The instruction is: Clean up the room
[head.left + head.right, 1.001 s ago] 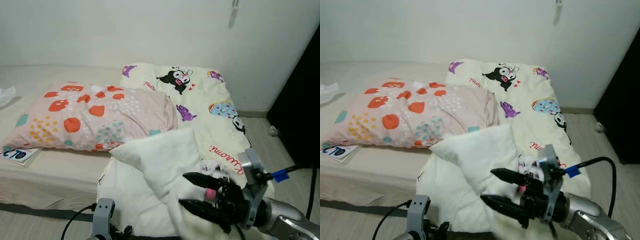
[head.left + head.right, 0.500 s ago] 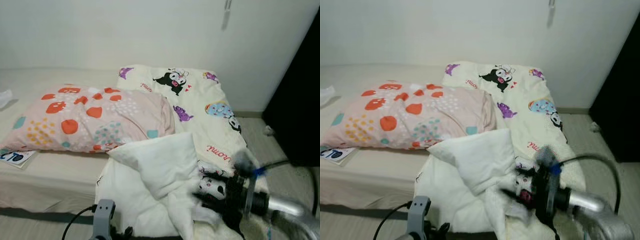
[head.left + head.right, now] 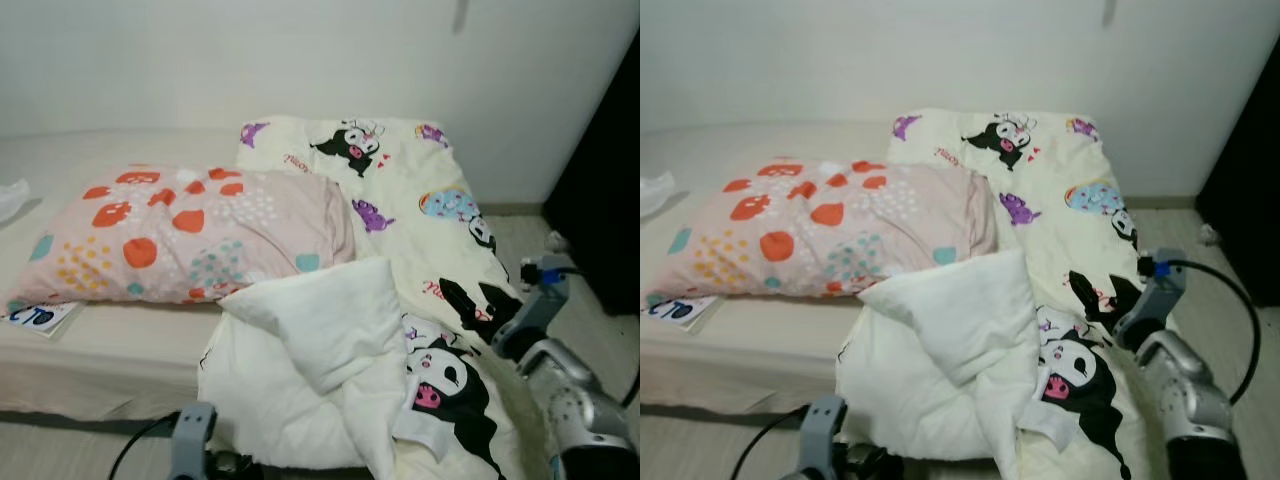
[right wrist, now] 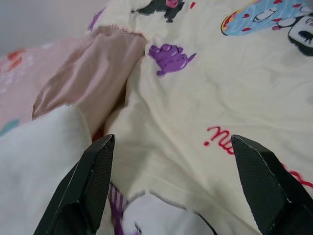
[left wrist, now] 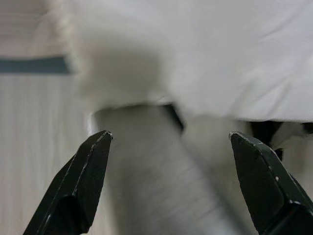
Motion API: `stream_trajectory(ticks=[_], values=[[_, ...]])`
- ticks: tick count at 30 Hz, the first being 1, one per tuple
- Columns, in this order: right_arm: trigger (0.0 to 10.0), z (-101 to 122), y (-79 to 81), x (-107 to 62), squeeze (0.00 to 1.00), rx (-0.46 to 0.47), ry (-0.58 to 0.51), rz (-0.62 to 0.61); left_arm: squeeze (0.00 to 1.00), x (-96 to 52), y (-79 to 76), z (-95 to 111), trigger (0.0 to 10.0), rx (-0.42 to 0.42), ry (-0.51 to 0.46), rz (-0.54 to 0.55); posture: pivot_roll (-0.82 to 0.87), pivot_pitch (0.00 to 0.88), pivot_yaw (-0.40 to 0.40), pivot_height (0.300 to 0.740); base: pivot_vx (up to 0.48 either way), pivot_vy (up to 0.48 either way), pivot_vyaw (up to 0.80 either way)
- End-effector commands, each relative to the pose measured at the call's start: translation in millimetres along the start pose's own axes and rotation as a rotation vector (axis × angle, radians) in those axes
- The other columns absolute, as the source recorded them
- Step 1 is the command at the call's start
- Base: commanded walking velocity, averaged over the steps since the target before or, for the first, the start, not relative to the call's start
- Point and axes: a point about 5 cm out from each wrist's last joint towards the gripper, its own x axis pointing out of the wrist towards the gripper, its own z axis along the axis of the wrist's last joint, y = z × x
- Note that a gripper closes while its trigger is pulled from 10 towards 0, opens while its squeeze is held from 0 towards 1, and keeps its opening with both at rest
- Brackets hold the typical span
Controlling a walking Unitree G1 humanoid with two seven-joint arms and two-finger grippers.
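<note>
Lying across a low mattress (image 3: 100,350) against a pale wall (image 3: 250,60), a pink pillow (image 3: 190,235) with orange, teal and yellow spots rests beside a cream blanket (image 3: 400,190) printed with cartoon characters. The blanket runs from the wall down toward the foot of the mattress, where its near end is bunched, and a corner has been folded over so that the white underside (image 3: 320,320) shows as a raised flap. That flap sits just below the pillow's lower edge and touches it. A large black and white cartoon face (image 3: 445,380) on the blanket lies next to the flap, on the side toward the right arm. A small booklet (image 3: 35,318) lies on the mattress under the pillow's near left corner, and a bit of white crumpled stuff (image 3: 12,195) sits near the mattress edge on the left. A dark doorway or cabinet (image 3: 605,180) stands at the right, with a small pale object (image 3: 556,240) on the floor beside it. The right gripper (image 3: 480,300) hovers over the blanket's edge, its silver arm bent up from the lower right with a black cable looping behind; its fingers (image 4: 93,186) are spread wide and hold nothing, with the printed cloth visible between them. The left gripper (image 5: 171,181) hangs low by the front of the mattress, fingers also spread apart and empty, with the white bedding above it and pale floor (image 5: 29,147) beneath.
</note>
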Motion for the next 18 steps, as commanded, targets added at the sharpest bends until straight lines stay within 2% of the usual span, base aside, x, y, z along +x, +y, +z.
stream_trajectory(ticks=[1, 3, 4, 6, 13, 16, 18], values=[[10.0, -2, 1.9, 1.4, 0.0, 0.023, -0.013, 0.009, 0.0, -7.0, 5.6, -15, 10.0, -0.019, 0.05, 0.013, 0.0, 0.212, 0.128, 0.56, 0.0, 0.0, 0.0], [10.0, -3, 12.5, 12.8, 0.0, 0.077, -0.042, 0.087, 0.0, -12.5, 16.1, -11, 10.0, -0.016, 0.019, 0.02, 0.04, 0.244, 0.144, 0.56, 0.0, 0.0, 0.0], [10.0, -3, 12.5, 12.8, 0.0, 0.077, -0.042, 0.087, 0.0, -12.5, 16.1, -11, 10.0, -0.016, 0.019, 0.02, 0.04, 0.244, 0.144, 0.56, 0.0, 0.0, 0.0], [10.0, -3, 22.2, 20.8, 0.0, 0.076, -0.048, 0.152, 0.0, -18.5, 23.9, -12, 10.0, -0.004, 0.007, 0.022, 0.07, 0.262, 0.151, 0.56, 0.0, 0.0, 0.0], [10.0, 1, 28.8, 34.5, 0.0, 0.068, -0.048, 0.239, 0.0, -27.7, 30.3, -20, 10.0, 0.012, 0.011, 0.019, 0.09, 0.287, 0.162, 0.56, 0.0, 0.0, 0.0], [10.0, 0, 30.5, 36.8, 0.0, 0.042, -0.03, 0.28, 0.0, -29.0, 29.8, -22, 10.0, 0.011, 0.011, 0.013, 0.09, 0.291, 0.161, 0.56, 0.0, 0.0, 0.0], [10.0, -7, 26.8, 37.9, 0.0, -0.073, 0.053, 0.258, 0.0, -27.6, 26.8, -22, 10.0, 0.01, 0.012, 0.008, 0.09, 0.294, 0.158, 0.56, 0.0, 0.0, 0.0]])
